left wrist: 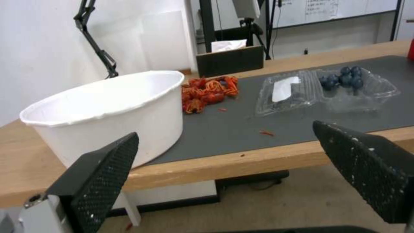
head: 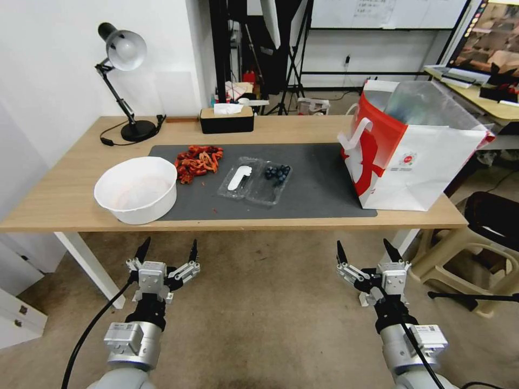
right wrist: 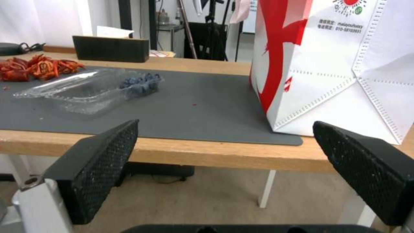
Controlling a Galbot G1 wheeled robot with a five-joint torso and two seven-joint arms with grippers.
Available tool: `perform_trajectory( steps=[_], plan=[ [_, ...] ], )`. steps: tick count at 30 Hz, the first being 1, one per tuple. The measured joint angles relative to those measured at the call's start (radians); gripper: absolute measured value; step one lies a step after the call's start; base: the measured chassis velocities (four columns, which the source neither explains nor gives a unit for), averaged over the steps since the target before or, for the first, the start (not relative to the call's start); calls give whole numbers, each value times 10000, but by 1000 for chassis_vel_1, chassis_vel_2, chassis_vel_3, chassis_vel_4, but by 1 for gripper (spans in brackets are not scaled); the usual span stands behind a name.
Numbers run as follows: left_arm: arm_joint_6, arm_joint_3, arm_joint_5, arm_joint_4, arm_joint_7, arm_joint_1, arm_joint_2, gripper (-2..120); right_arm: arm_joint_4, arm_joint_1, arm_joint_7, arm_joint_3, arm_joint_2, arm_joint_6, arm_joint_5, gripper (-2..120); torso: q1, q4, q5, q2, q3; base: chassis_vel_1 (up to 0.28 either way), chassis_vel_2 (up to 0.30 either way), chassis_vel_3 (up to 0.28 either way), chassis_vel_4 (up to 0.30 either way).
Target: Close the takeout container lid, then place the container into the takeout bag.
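Two end effectors hang released in front of the wooden bench [head: 65,200]: left end effector [head: 167,253], right end effector [head: 368,253]. On the grey mat [head: 319,183], the clear plastic clamshell takeout container [head: 255,181] lies open, stickered lid [head: 238,177] beside berries, well apart from the red-and-white paper takeout bag [head: 411,162]. Thin plastic could skid or spill berries if pushed carelessly. Studio clutter stands behind.

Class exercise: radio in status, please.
Left gripper and right gripper open, short of table. Takeout container open on mat, lid flat. Takeout bag upright, path clear.
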Motion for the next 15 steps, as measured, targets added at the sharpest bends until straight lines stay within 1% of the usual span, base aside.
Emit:
perform_trajectory(
  steps=[15],
  plan=[
    [0, 0, 0, 0, 0, 0, 0, 100, 0, 0, 0, 0, 0, 0, 0, 100, 0, 0, -1, 0, 0, 0, 0, 0, 0]
  ],
)
